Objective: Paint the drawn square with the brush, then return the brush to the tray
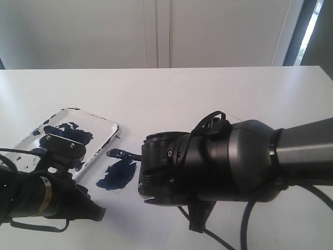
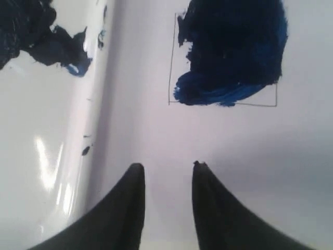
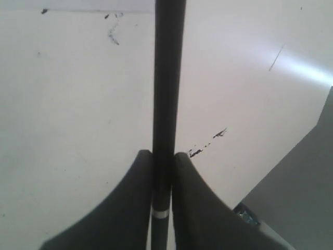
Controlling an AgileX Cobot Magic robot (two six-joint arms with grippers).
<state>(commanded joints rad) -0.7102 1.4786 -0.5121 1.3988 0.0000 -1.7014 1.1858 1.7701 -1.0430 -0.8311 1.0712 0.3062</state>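
Right gripper [image 3: 164, 156], nearest: fingers clamped on the brush [image 3: 169, 78] handle, close to its silver band. Paint-clotted tip lies between the drawn square [image 1: 117, 176] and the tray [image 1: 104, 130]. Square mostly smeared dark blue. Left gripper [image 2: 167, 169]: fingers parted, empty, near the square.

glossy white tray [image 1: 105, 128], matt black brush [image 3: 169, 78]

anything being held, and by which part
The right gripper pinches the brush by its black handle; the left gripper holds nothing.
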